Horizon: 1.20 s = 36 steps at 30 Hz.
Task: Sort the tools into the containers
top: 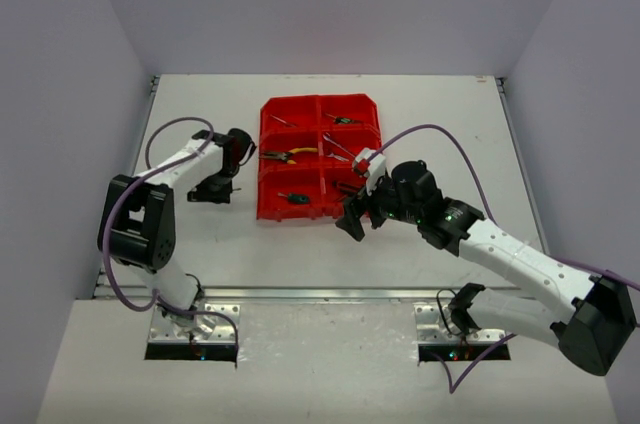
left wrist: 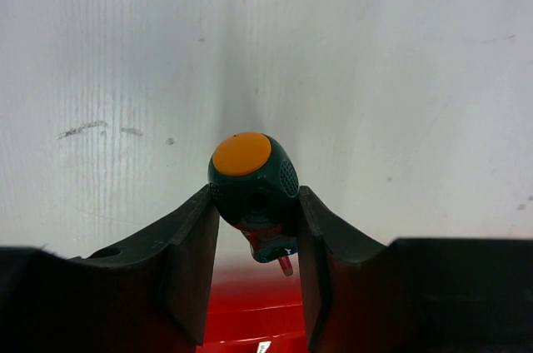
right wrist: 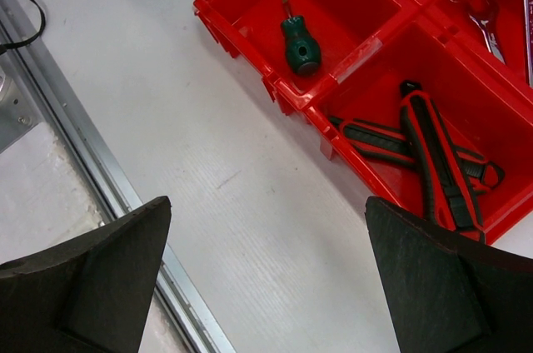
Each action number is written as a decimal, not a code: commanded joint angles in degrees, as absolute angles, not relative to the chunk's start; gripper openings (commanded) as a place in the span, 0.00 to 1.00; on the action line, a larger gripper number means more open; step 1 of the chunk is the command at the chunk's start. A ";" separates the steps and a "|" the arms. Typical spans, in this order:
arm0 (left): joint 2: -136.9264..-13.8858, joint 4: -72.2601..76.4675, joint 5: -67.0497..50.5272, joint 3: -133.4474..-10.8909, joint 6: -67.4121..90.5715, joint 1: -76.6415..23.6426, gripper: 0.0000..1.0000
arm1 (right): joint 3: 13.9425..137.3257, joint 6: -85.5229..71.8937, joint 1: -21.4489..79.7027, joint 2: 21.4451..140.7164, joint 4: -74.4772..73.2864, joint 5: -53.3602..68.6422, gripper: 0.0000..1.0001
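The red six-compartment bin block [top: 266, 176] stands mid-table. My left gripper [top: 213, 190] hovers over the table just left of it, shut on a stubby green screwdriver with an orange cap [left wrist: 250, 176]; the bin's red edge [left wrist: 250, 320] shows below the jaws. My right gripper [top: 358, 216] is open and empty above the table at the bin's near right corner, as the right wrist view [right wrist: 266, 228] shows. In the bin lie another green screwdriver [right wrist: 300, 43], red/black utility knives, a silver wrench [right wrist: 487, 24] and yellow-handled pliers [top: 290, 155].
A metal rail [right wrist: 100, 186] runs along the table's near edge below my right gripper. White walls close in the table at left, back and right. Small tools also lie in the two far compartments [top: 343, 120].
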State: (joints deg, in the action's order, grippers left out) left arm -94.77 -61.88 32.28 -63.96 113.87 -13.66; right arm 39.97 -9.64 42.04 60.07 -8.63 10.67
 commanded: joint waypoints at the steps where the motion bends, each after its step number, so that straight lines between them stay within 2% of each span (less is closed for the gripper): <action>1: -89.57 -66.13 39.37 -68.20 117.09 -13.10 0.00 | 39.99 -9.05 41.92 59.68 -6.68 8.84 0.99; 4: -84.23 -55.94 36.29 -65.09 105.61 -13.66 0.00 | 39.82 -10.27 42.01 59.03 -6.60 5.82 0.99; 6: -82.95 -42.71 30.72 -62.63 96.53 -14.67 0.00 | 39.92 -11.57 42.01 58.55 -6.73 0.68 0.99; 13: -91.22 -40.00 26.29 -69.62 95.13 -26.04 0.00 | 40.51 -14.96 41.92 54.98 -7.79 -6.19 0.99; 23: -92.37 -33.89 22.18 -66.14 95.19 -30.55 0.01 | 40.84 -16.65 41.99 48.90 -12.69 -7.27 0.99; 27: -91.84 -33.20 21.71 -65.19 95.01 -32.17 0.12 | 41.04 -16.96 41.92 48.34 -13.80 -7.39 0.99; 30: -90.16 -30.82 20.91 -62.13 94.40 -32.82 0.28 | 41.24 -17.05 42.00 48.22 -14.52 -7.94 0.99; 34: -88.15 -25.96 18.74 -58.90 92.01 -33.93 0.60 | 41.94 -16.70 41.92 47.99 -15.92 -8.98 0.99; 36: -87.27 -26.54 19.21 -58.89 91.09 -34.45 0.68 | 42.97 -16.77 41.99 48.06 -17.00 -10.24 0.99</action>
State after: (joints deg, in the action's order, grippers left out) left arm -91.50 -30.97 20.10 -59.27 93.73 -33.12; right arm 40.00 -16.05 42.04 48.74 -15.97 -6.99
